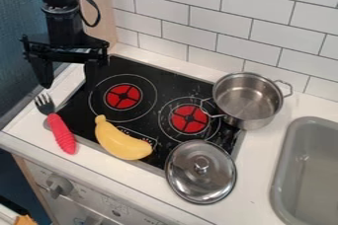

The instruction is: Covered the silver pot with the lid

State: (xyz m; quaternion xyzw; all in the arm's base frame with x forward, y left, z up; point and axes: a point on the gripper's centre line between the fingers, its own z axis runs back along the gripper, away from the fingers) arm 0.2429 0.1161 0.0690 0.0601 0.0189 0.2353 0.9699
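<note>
Fingers [43, 73] spread apart, lid [187, 174] across stovetop [177, 78] corner, narrow gap to pot [254, 115]

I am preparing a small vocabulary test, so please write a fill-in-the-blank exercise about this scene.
The lid lies with its knob facing ____.
The lid does not cover the steel ____.
The yellow ____ lies between the fork and the lid.
The gripper holds ____.
Missing words: up; pot; banana; nothing.
</note>
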